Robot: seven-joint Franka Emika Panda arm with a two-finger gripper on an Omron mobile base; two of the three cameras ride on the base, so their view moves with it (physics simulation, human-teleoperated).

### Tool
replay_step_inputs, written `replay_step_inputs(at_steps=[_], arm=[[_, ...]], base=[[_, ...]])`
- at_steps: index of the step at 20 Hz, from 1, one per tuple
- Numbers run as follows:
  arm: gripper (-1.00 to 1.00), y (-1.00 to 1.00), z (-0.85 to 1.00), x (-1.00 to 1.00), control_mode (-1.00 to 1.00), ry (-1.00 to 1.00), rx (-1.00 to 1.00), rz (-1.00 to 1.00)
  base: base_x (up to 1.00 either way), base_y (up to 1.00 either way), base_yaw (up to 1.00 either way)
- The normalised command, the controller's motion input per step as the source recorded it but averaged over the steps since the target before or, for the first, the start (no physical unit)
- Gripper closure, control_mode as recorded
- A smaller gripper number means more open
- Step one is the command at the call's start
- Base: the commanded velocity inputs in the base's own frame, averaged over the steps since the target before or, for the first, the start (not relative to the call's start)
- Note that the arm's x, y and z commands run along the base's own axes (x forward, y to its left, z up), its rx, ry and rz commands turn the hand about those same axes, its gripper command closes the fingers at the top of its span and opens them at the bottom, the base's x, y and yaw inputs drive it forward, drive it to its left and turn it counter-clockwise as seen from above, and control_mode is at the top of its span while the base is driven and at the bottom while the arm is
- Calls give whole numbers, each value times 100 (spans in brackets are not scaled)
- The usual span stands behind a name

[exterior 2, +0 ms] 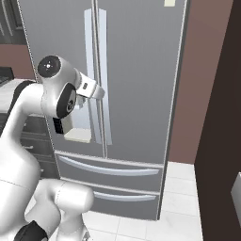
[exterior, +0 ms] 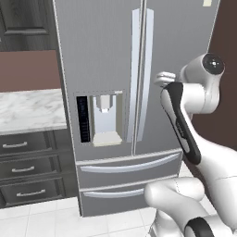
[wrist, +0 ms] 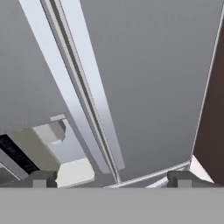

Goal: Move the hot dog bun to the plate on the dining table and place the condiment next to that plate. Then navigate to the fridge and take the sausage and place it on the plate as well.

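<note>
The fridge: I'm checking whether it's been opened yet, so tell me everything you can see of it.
The fridge is tall, grey and steel-looking. Both French doors are shut, and two long pale vertical handles flank the centre seam. The left door carries a water dispenser panel; two drawers below are closed. It stands on the tiled floor beside a marble counter. The open gripper is near the handles, touching nothing.

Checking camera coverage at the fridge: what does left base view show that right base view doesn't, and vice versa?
Left base view: more of a marble countertop over dark drawers, left of the fridge. Right base view: more of a dark side panel right of the fridge, with a grey corner at the frame edge. Both: the closed doors, long door handles, dispenser, bottom drawers and the arm reaching toward the handles.
</note>
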Motion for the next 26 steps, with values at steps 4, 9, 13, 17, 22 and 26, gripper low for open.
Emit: replay_step_inputs(at_steps=[4,9,13,17,22,26], arm=[[-100,0,0,37,-100,-9,-2,0],[-100,0,0,35,-100,1,-6,0],[-100,-7,1,33,-100,13,-8,0],[-100,-1,0,40,-100,15,-9,1],[-100,1,-11,35,-100,-5,-10,7],[-100,0,-14,3,-100,-12,-3,7]], base=[[0,0,0],[0,0,0],[0,0,0],[0,0,0],[0,0,0],[0,0,0]])
